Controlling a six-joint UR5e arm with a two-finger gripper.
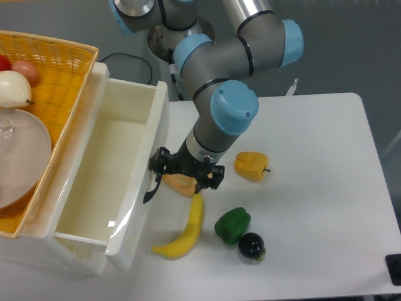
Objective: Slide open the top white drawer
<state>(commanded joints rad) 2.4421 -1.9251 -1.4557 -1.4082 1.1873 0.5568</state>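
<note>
White bench [313, 125], glossy, rounded far corner. On it: banana [185, 230] near front, curved, tip pointing toward orange slab [178, 184] beside cabinet [75, 251]. Green pepper [232, 225] just right of banana; black round fruit [252, 245] touching pepper's front-right side. Yellow pepper [251, 165] further back, apart from rest. White cabinet stands at bench's left end.
</note>
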